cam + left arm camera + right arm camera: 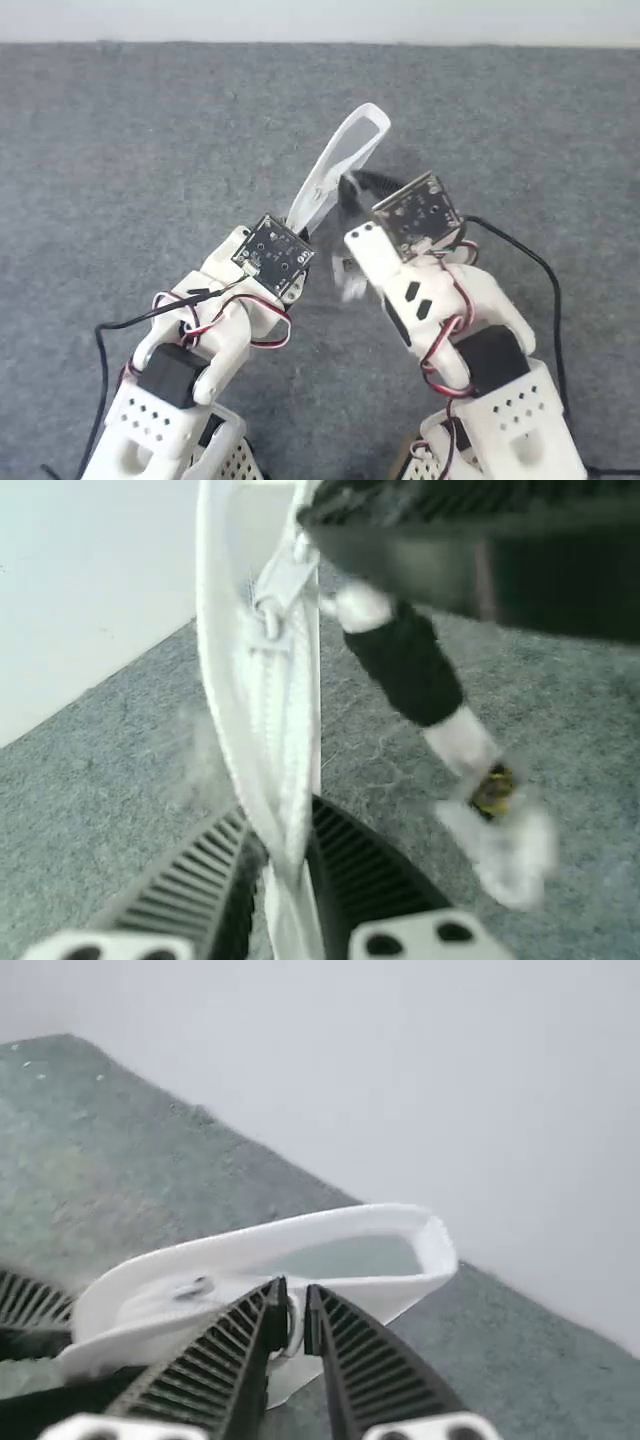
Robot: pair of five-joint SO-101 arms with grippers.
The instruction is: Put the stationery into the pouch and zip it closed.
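A white pouch [340, 160] is held up off the grey carpet, its mouth open [350, 1255]. My left gripper [285, 825] is shut on the pouch's lower edge [265, 690]; from above it sits at the pouch's base [303, 228]. My right gripper [295, 1295] is shut on the zipper pull [292, 1325] at the pouch's rim, beside the left one [352, 190]. A black-and-white pen [415, 675] hangs blurred in the air outside the pouch, under the right gripper. I cannot tell whether anything holds it. A white blur [350, 283] shows between the arms.
Grey carpet [150, 150] covers the table on all sides of the arms, with a pale wall [320, 18] behind its far edge. Black cables [545, 270] trail beside both arm bases.
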